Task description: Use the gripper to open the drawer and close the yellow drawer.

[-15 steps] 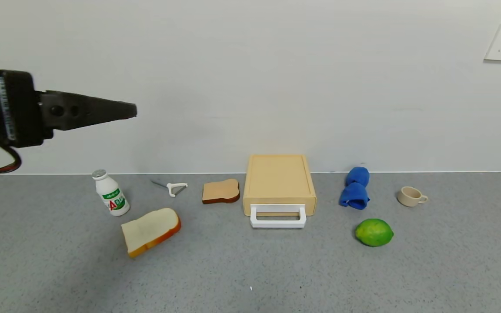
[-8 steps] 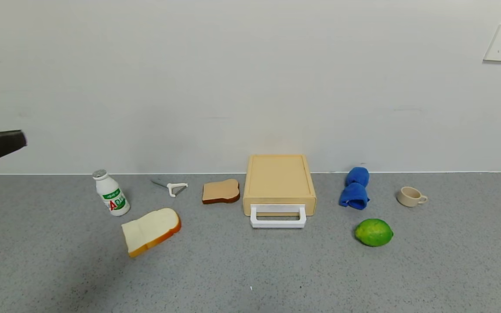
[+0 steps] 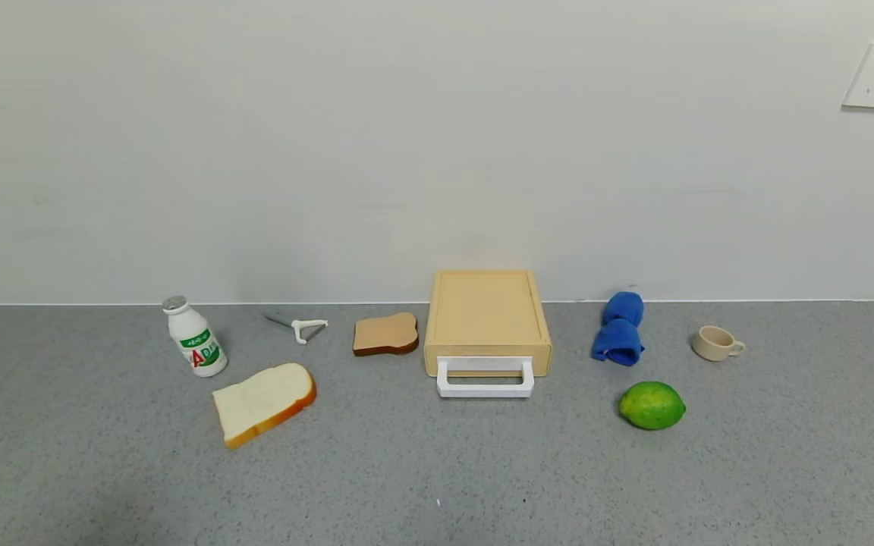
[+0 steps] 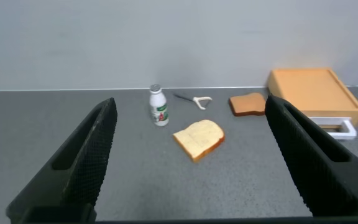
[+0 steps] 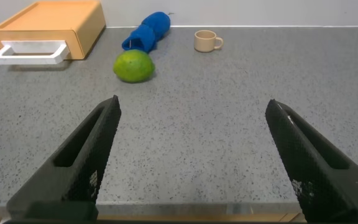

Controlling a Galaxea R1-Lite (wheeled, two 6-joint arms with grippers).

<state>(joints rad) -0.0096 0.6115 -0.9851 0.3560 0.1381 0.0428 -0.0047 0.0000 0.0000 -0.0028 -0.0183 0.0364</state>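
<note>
Both grippers had their jaws spread wide: the left gripper faced the bread slice, the right gripper the lime. The drawer sat shut at the head view's centre, white handle toward the lower edge.

Neither arm shows in the head view; each gripper appears only in its own wrist view. Left gripper: finger bases cut off by the frame's lower edge, the right-hand finger covers part of the drawer and its white handle. Right gripper: finger bases likewise cut off. Drawer clipped at that view's top-left edge. Bottle label text too small to read. Drawer interior hidden.
</note>
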